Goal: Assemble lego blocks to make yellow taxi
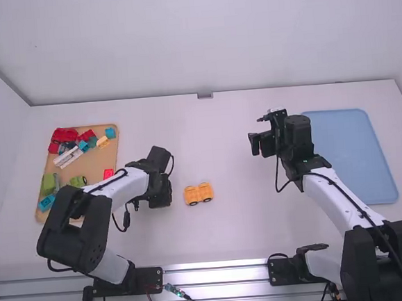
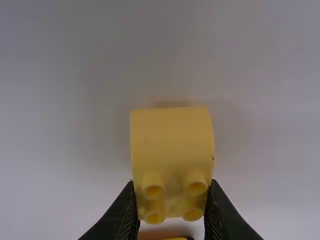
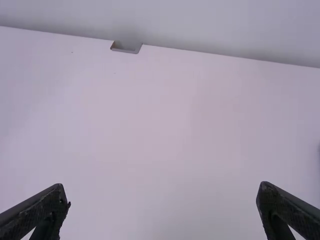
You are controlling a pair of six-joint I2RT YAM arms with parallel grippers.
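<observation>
The left tool (image 1: pixel 161 197) was closed on the sides of a yellow block (image 2: pixel 172 137), its studs between the fingertips. Just beside that tool, toward the counter's (image 1: pixel 229 239) right edge, lay an orange-yellow wheeled base (image 1: pixel 199 194). The right tool (image 1: pixel 257 132), fingers wide apart and gripping nothing, was well away from the base, toward the far right corner. Near the left edge, a wooden tray (image 1: pixel 101 162) held red blocks (image 1: pixel 64 135) at its far edge, a white piece (image 1: pixel 68 157) and green blocks (image 1: pixel 48 183). A blue tray (image 1: pixel 347 153) lay near the right edge.
</observation>
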